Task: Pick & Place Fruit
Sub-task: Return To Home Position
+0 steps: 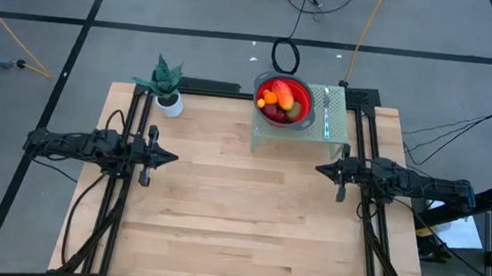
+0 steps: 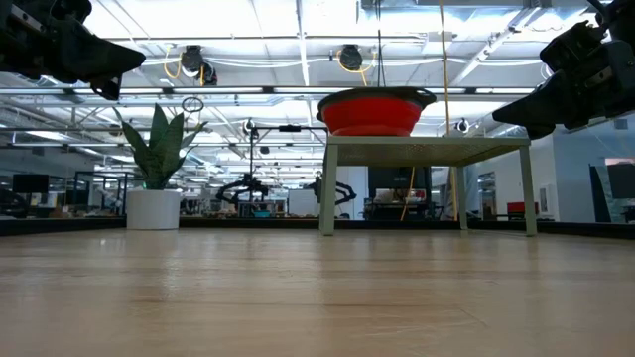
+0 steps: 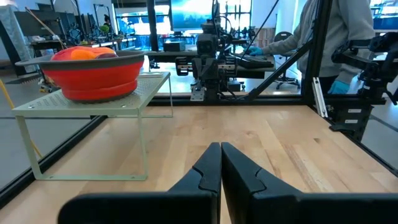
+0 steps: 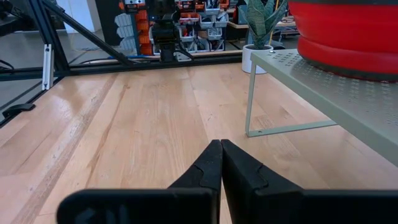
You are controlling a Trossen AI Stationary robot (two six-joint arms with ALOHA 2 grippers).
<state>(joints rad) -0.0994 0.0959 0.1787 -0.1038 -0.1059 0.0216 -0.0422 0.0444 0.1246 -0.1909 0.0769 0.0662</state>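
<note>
Fingers (image 3: 208,171) pressed together and empty, the left gripper (image 1: 171,157) hangs at the light wooden table's (image 1: 239,218) 9 o'clock, the right gripper (image 1: 319,169) likewise at 3. Small mixed fruit (image 1: 283,102) lies heaped in the round red grey-rimmed bowl (image 1: 304,93) on the pale green metal shelf (image 1: 340,137) at 12; the elongated piece's axis is unclear.

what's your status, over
Left end effector shut, parked left. Right end effector shut, parked right. Fruit in red bowl on shelf, knife beside it. Nothing in the way.
</note>
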